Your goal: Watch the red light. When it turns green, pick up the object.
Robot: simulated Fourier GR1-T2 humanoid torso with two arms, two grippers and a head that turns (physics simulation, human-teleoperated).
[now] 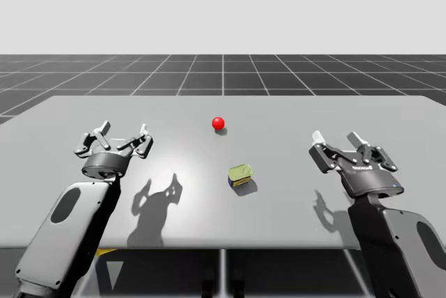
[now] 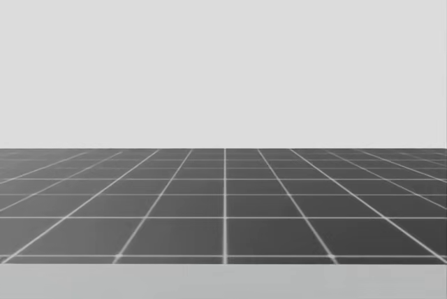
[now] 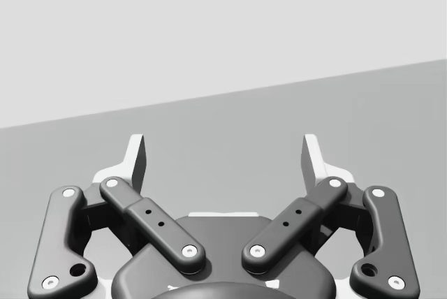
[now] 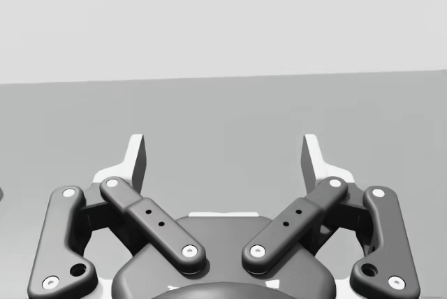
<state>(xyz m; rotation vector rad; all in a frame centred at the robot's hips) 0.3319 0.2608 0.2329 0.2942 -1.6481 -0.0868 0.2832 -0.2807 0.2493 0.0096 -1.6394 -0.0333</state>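
Beyond yellow can (image 1: 240,174), red light (image 1: 218,123)

Shining bright and even, dark shadows (image 1: 157,204) either side of the yellow can (image 1: 240,173), pale glare (image 1: 175,167) beside it.

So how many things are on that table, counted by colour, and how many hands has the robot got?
Red light: 1
Yellow-green can: 1
Grey hands: 2, left hand and right hand
Total: 4
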